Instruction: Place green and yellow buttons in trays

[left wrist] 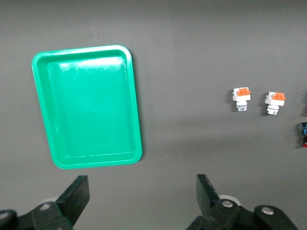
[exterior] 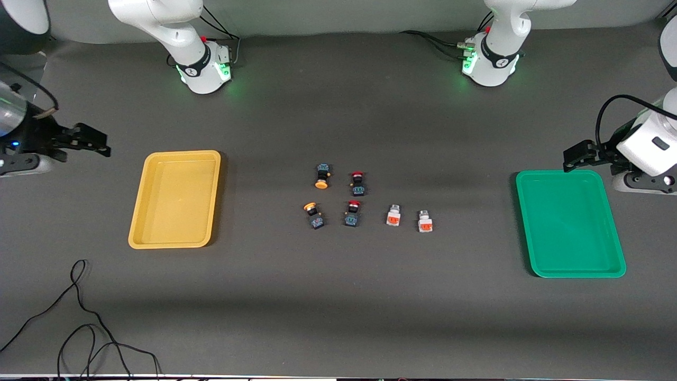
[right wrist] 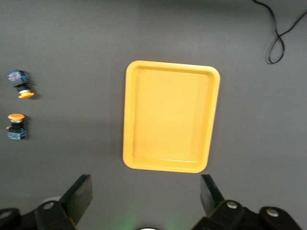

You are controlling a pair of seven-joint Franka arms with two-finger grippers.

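Two yellow-capped black buttons [exterior: 322, 176] [exterior: 314, 215] lie at the table's middle, with two white switches with orange faces [exterior: 393, 215] [exterior: 425, 221] beside them toward the left arm's end. The yellow tray [exterior: 174, 198] lies empty at the right arm's end. The green tray [exterior: 570, 222] lies empty at the left arm's end. My left gripper [exterior: 582, 156] is open and empty, up over the table by the green tray [left wrist: 88, 105]; the switches [left wrist: 241, 98] [left wrist: 275, 102] show in its view. My right gripper [exterior: 87, 140] is open and empty, up beside the yellow tray [right wrist: 170, 115]; the yellow-capped buttons [right wrist: 21, 84] [right wrist: 15, 125] show in its view.
Two red-capped black buttons [exterior: 358, 183] [exterior: 353, 213] lie between the yellow-capped buttons and the white switches. A loose black cable [exterior: 79, 317] curls on the table near the front camera at the right arm's end. The arm bases [exterior: 203, 69] [exterior: 489, 63] stand along the table's back.
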